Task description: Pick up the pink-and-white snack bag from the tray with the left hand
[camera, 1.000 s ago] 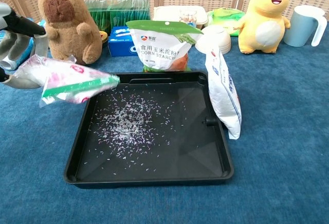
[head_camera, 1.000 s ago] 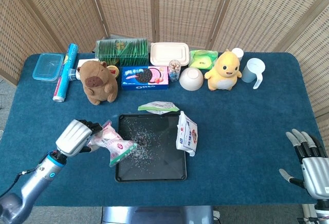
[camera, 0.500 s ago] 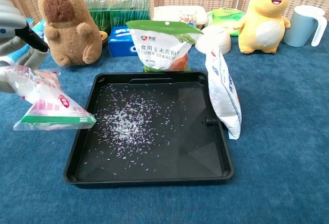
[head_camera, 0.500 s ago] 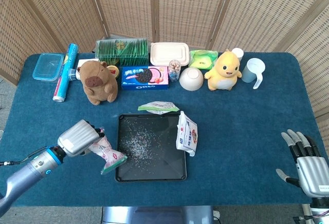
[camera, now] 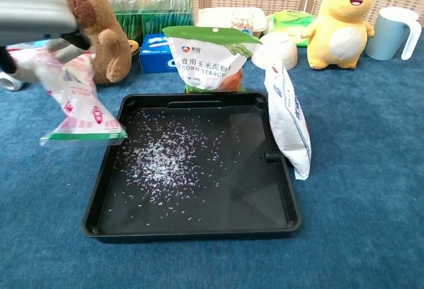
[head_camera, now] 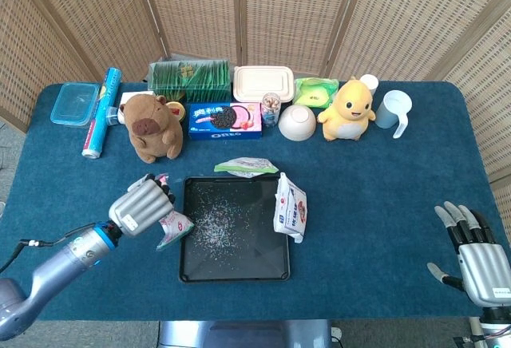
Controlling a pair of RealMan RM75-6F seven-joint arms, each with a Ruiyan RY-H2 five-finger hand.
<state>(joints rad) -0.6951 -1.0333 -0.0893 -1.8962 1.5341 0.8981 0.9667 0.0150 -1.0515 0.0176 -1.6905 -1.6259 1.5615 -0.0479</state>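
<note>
My left hand (head_camera: 142,208) (camera: 36,17) holds the pink-and-white snack bag (head_camera: 172,227) (camera: 78,103) in the air, just left of the black tray (head_camera: 271,264) (camera: 199,226). The bag hangs down from the fingers with its green-striped end lowest, over the tray's left rim. Scattered grains lie on the tray floor. My right hand (head_camera: 473,251) hovers at the table's near right corner, fingers spread, holding nothing.
A white-and-blue bag (head_camera: 290,207) (camera: 288,120) leans on the tray's right rim; a corn starch bag (head_camera: 246,167) (camera: 211,57) stands behind it. Along the back stand a capybara plush (head_camera: 152,127), Oreo box (head_camera: 224,120), bowl (head_camera: 297,122), yellow duck toy (head_camera: 348,109) and jug (head_camera: 394,111).
My left hand has risen and turned, moving toward the tray's left edge. The snack bag went from lying sideways to hanging downward. The right hand barely shifted.
</note>
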